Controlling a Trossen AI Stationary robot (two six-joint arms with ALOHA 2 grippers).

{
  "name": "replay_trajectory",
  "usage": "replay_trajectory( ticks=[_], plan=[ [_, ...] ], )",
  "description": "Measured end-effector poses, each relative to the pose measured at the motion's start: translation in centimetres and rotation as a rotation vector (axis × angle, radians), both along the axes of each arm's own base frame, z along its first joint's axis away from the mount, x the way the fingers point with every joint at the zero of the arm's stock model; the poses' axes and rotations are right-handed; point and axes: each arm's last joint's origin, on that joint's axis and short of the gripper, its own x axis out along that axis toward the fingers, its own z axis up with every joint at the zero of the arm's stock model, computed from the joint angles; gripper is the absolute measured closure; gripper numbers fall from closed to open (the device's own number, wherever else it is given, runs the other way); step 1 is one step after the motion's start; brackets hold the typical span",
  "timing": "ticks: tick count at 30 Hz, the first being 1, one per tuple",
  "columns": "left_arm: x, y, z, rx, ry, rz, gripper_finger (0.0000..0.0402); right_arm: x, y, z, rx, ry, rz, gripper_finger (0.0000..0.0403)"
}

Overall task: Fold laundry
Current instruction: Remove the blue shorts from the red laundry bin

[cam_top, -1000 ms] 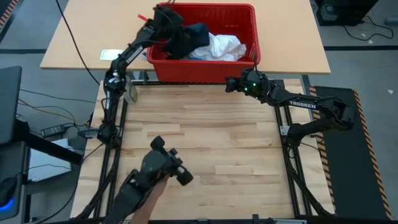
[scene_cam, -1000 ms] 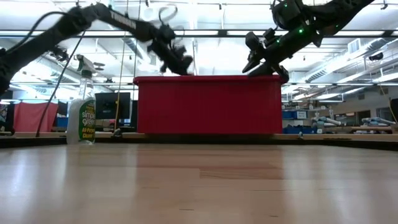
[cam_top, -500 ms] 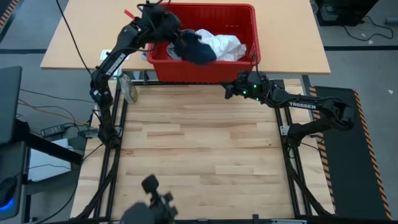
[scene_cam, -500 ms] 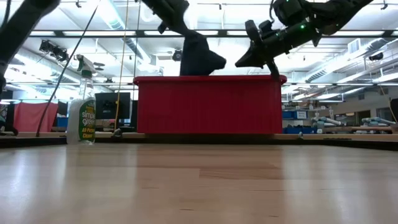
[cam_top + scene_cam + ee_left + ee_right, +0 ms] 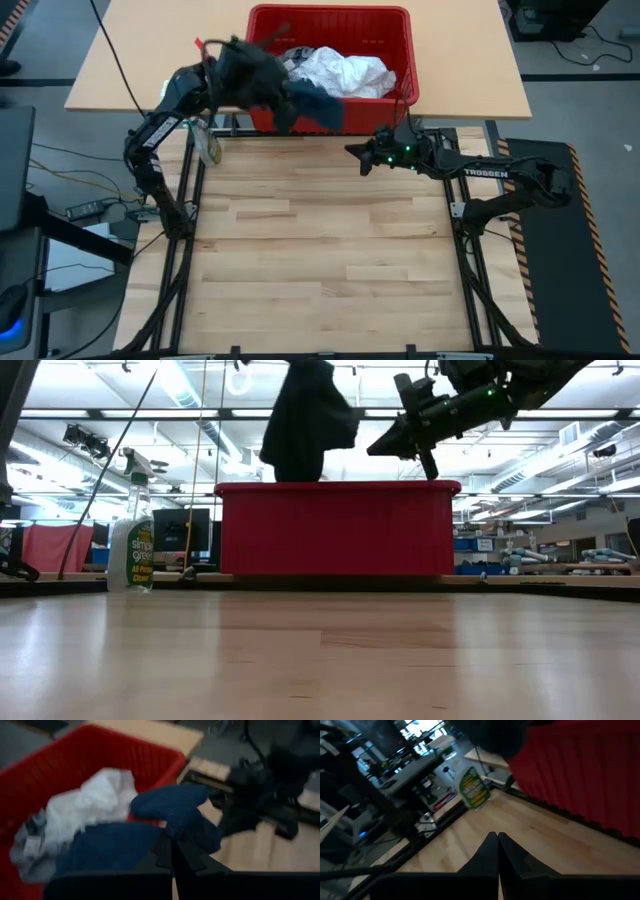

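A red plastic basket (image 5: pixel 405 40) stands on the far table and holds a white garment (image 5: pixel 345 70) and other laundry. My left gripper (image 5: pixel 272 85) is raised over the basket's near left corner, shut on a dark navy garment (image 5: pixel 312 103). In the low view this garment (image 5: pixel 305 420) hangs above the basket's rim (image 5: pixel 340 487). My right gripper (image 5: pixel 352 155) is shut with nothing in it, in the air just in front of the basket's near wall, pointing toward the table's left. My left gripper (image 5: pixel 173 851) pinches a bunched part of the navy garment (image 5: pixel 186 831) between its two fingers; one layer or several, I cannot tell. The cloth hangs slack below the fingers, and its lower end (image 5: pixel 292 475) reaches about the height of the basket's rim.
A spray bottle (image 5: pixel 208 146) stands at the table's far left corner, next to the left arm. The wooden table top (image 5: pixel 320 250) stretches toward the near edge. The right arm's base (image 5: pixel 520 185) sits at the table's right side.
My left gripper has risen out of the basket and come toward the table's near left, drawing the navy garment up with it; the garment now hangs over the basket's near wall. My right gripper has shut, rolled, and shifted toward the table's left.
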Motion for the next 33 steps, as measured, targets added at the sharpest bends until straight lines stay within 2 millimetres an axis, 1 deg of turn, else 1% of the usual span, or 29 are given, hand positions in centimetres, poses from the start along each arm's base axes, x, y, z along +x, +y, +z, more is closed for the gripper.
replay_trajectory(
  ticks=[4, 7, 11, 15, 17, 19, 21, 23, 25, 27, 31, 33],
  plan=[
    [0.6, -2.4, -1.7, -0.045, 0.14, 0.046, 0.0401, 0.7, 1.7, 0.0, -0.004, 0.003, 0.046, 0.0401],
    [2.0, -3.9, -4.2, -0.1, 0.227, 0.044, 0.0401, 1.1, 3.2, 0.0, 0.0, 0.005, 0.045, 0.0401],
    [4.2, -5.8, -8.8, -0.185, 0.354, 0.041, 0.0401, 1.4, 4.9, -0.5, 0.067, 0.034, 0.008, 0.0402],
    [5.8, -7.6, -13.7, -0.261, 0.417, 0.05, 0.0401, 0.9, 5.9, -2.1, 0.183, 0.175, -0.04, 0.0401],
    [6.7, -8.4, -16.0, -0.326, 0.414, 0.018, 0.0401, 0.4, 6.3, -3.0, 0.226, 0.277, -0.051, 0.0398],
    [7.5, -9.1, -18.3, -0.41, 0.372, -0.021, 0.0401, -0.2, 6.6, -3.9, 0.256, 0.386, -0.061, 0.0392],
    [8.0, -9.8, -20.6, -0.503, 0.356, -0.065, 0.0401, -0.7, 6.9, -4.5, 0.27, 0.468, -0.066, 0.0385],
    [8.2, -10.3, -22.3, -0.567, 0.34, -0.066, 0.0401, -1.1, 7.2, -5.0, 0.274, 0.53, -0.063, 0.0378],
    [8.0, -10.8, -23.7, -0.612, 0.348, -0.034, 0.04, -1.3, 7.4, -5.2, 0.275, 0.563, -0.06, 0.0371],
    [7.7, -11.2, -24.6, -0.644, 0.37, 0.004, 0.0392, -1.3, 7.6, -5.2, 0.273, 0.569, -0.053, 0.0365],
    [7.9, -11.4, -24.6, -0.662, 0.342, 0.022, 0.0355, -1.2, 7.9, -5.2, 0.27, 0.569, -0.036, 0.0352],
    [8.1, -11.3, -24.0, -0.657, 0.317, 0.014, 0.033, -1.2, 8.0, -5.2, 0.264, 0.57, -0.035, 0.0345]
  ],
)
